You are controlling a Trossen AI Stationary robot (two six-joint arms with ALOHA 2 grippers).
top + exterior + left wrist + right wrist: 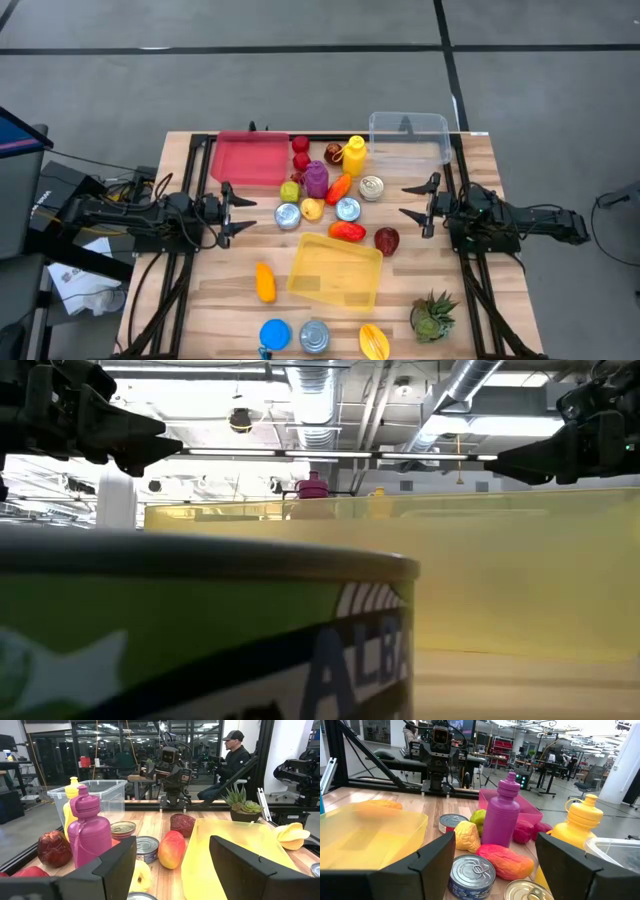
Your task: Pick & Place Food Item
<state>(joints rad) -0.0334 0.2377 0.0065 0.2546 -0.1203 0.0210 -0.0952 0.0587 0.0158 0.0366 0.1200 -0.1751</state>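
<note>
Food items lie clustered mid-table: a purple bottle (317,178), a yellow squeeze bottle (354,153), several cans such as one (348,208), a red-yellow mango (347,231), a dark red fruit (387,239) and an orange piece (265,282). A yellow bin (336,270) rests flat on the table in front of them. My left gripper (228,212) hovers open and level at the table's left, pointing at the cluster. My right gripper (425,205) hovers open and level at the right, facing it. Neither has anything between its fingers.
A red tray (248,158) and a clear tub (408,137) stand at the far edge. Near the front edge are a blue lid (275,334), a can (314,337), a yellow piece (374,342) and a potted succulent (433,316). A person sits beyond the table (235,755).
</note>
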